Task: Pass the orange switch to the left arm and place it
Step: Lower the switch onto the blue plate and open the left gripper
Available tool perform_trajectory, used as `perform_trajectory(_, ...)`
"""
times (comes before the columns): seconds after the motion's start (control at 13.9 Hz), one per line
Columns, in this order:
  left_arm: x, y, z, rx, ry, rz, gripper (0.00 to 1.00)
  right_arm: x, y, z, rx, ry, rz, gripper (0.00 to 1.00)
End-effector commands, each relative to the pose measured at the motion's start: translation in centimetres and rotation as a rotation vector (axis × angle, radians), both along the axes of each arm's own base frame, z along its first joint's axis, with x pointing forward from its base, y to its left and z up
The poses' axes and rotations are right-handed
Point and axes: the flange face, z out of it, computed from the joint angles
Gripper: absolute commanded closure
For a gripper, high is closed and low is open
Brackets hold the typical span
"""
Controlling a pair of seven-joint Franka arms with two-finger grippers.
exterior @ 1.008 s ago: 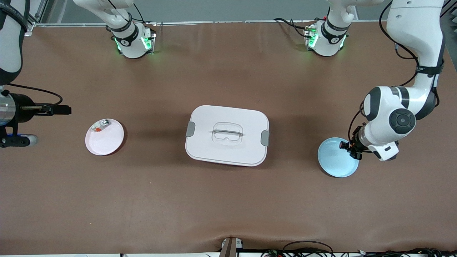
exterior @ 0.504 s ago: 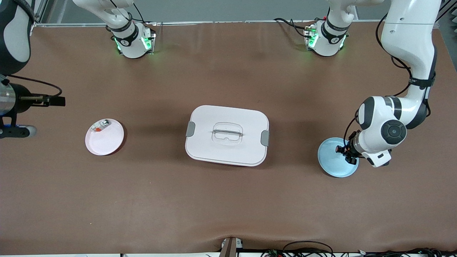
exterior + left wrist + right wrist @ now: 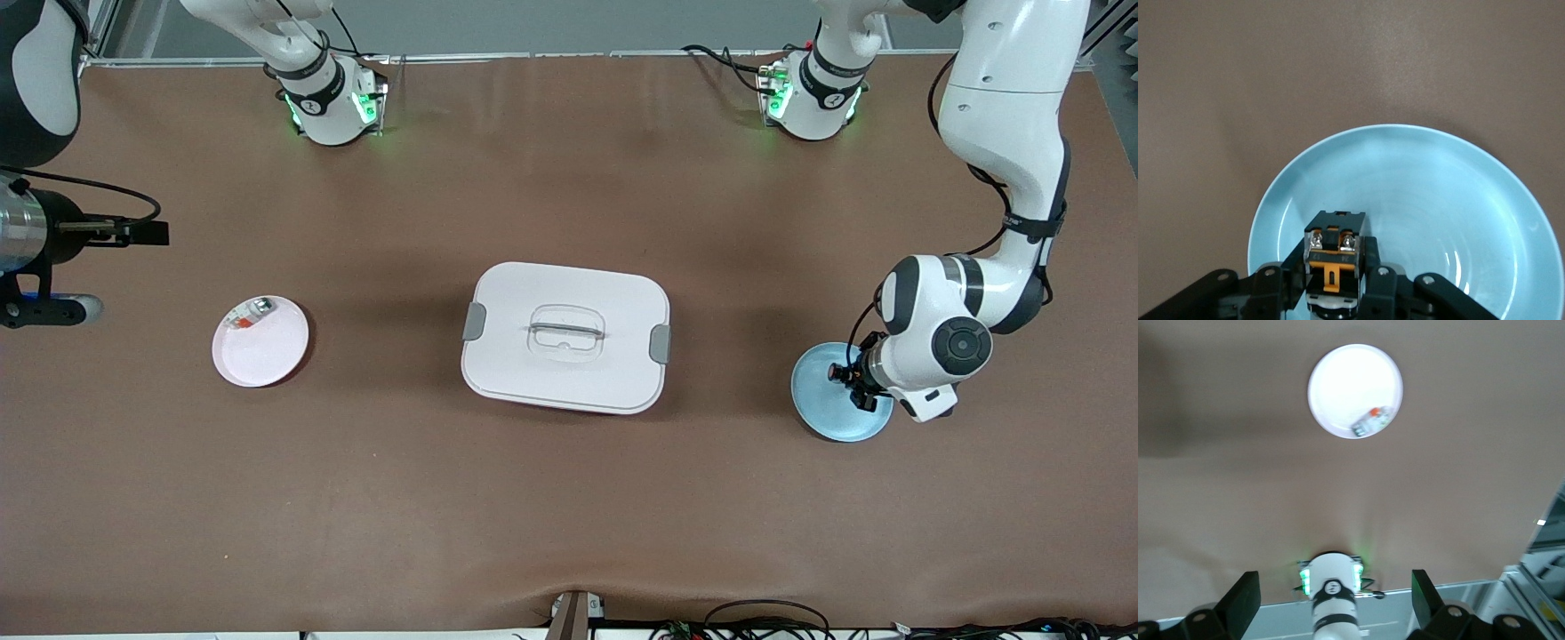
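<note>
My left gripper (image 3: 1334,267) is shut on the orange switch (image 3: 1333,248), a small black part with an orange band and two metal screws. It holds the switch just above the blue plate (image 3: 1438,200). In the front view this gripper (image 3: 851,384) hangs over the blue plate (image 3: 822,411) at the left arm's end of the table. The white lidded box (image 3: 565,336) stands mid-table. My right gripper (image 3: 1335,590) is open and empty, high above the right arm's end of the table.
A pink plate (image 3: 267,351) holds a small silver-and-red item (image 3: 249,313) near the right arm's end; both show in the right wrist view, plate (image 3: 1345,387) and item (image 3: 1373,420). Bare brown table lies between the plates and the box.
My left gripper has come down with the switch toward the blue plate. The right arm's wrist has drawn back toward the robots' side of the table.
</note>
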Motion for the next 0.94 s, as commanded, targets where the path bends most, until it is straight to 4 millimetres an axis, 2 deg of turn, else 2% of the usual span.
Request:
perform_trajectory(0.0, 0.4, 0.4, -0.3, 0.010, 0.004, 0.014, 1.00, -0.5, -4.8, 1.8, 0.168, -0.063, -0.094, 0.00)
perform_trajectory(0.29, 0.4, 0.5, -0.3, 0.010, 0.004, 0.014, 1.00, -1.1, -4.6, 2.9, 0.135, -0.126, -0.104, 0.00)
perform_trajectory(0.36, 0.4, 0.5, -0.3, 0.009, 0.004, 0.012, 0.80, -1.4, -4.4, 3.3, 0.116, -0.157, -0.130, 0.00)
perform_trajectory(0.43, 0.4, 0.5, -0.3, 0.009, 0.005, -0.001, 0.06, -1.8, -3.9, 3.6, 0.090, -0.179, -0.152, 0.00)
perform_trajectory(0.5, 0.4, 0.4, -0.3, 0.008, 0.005, 0.003, 0.00, -2.1, -3.8, 3.6, 0.078, -0.199, -0.157, 0.00)
perform_trajectory(0.72, 0.6, 0.3, 0.5, 0.005, -0.006, -0.005, 0.00, -2.7, -3.8, 3.6, 0.073, -0.233, -0.160, 0.00)
perform_trajectory(0.86, 0.9, 0.3, 2.3, 0.002, -0.032, -0.010, 0.00, -2.7, -3.9, 3.6, 0.064, -0.237, -0.163, 0.00)
